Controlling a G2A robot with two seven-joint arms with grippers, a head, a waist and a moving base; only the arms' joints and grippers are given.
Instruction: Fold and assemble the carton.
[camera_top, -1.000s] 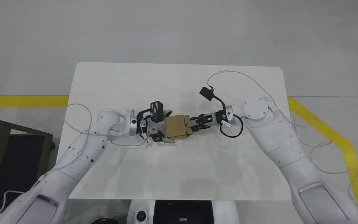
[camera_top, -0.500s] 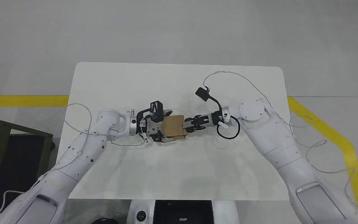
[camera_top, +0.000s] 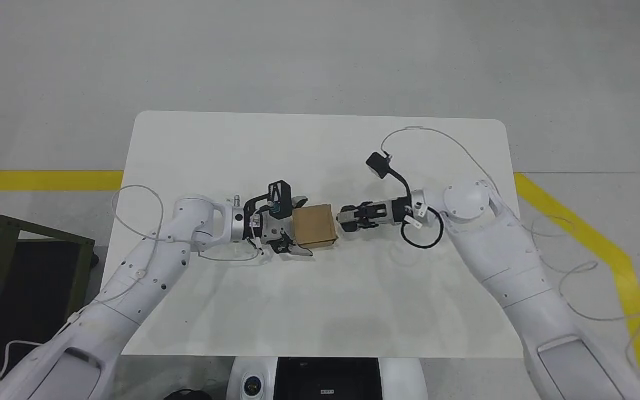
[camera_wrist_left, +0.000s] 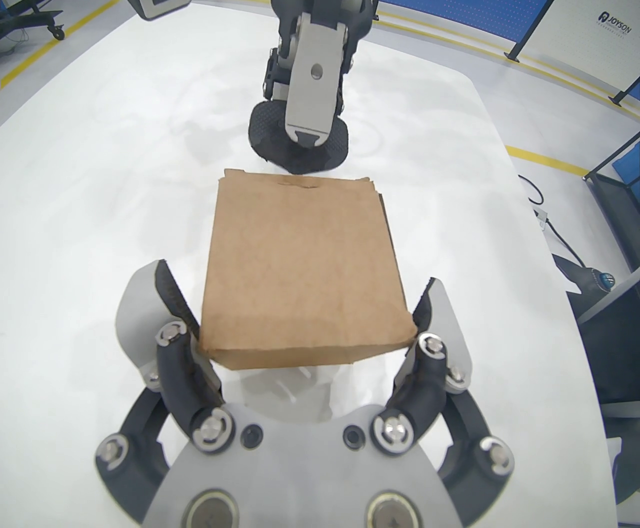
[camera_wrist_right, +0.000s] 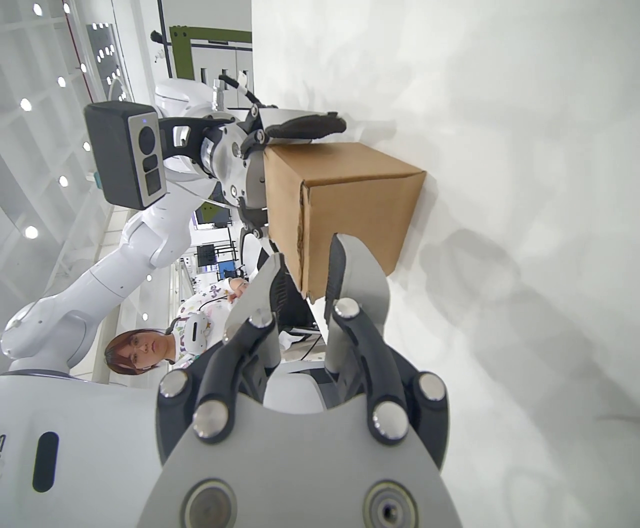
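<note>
Brown cardboard carton (camera_top: 314, 227) sat mid-frame on the table (camera_top: 200, 150) in the top view. The left gripper (camera_wrist_left: 297, 290) stood open around its left end, seemingly to brace it. The right gripper (camera_wrist_right: 307, 250) hovered just right of it, fingers narrowly parted, gripping nothing.

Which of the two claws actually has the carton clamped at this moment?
Neither: the left claw stands open around the near end of the carton. The right claw sits just off the far end, slightly parted, holding nothing.
</note>
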